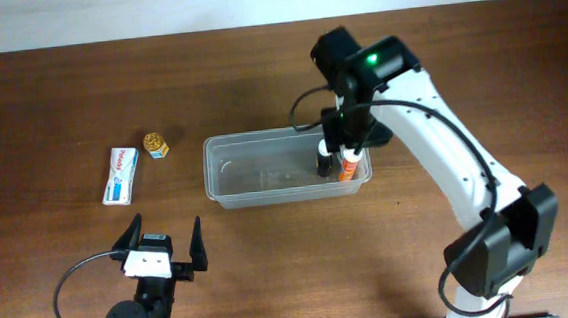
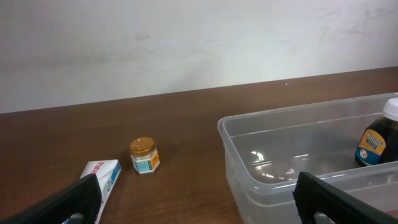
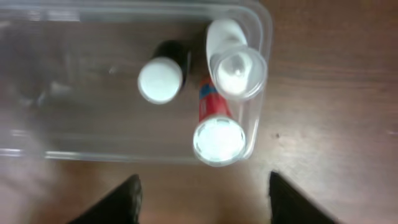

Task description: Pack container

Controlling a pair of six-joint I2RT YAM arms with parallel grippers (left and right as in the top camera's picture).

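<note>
Right tool: fingers spread, nothing held, poised above the right end of the container.
Directly below: three bottles upright, crowded into that end; remainder of the container bare.
Left tool: fingers wide apart, nothing between them, well above the table.
Ahead, right of it: container.
Ahead, slightly left: small jar, then box, both outside the container.
Box axis: long side pointing roughly away from the left tool.
Nearer arm, by judgement: left.

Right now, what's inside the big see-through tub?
Three bottles sit at the right end of the container: a dark bottle with a white cap, a red-labelled bottle, and a white bottle. Anything beneath them is covered.
</note>
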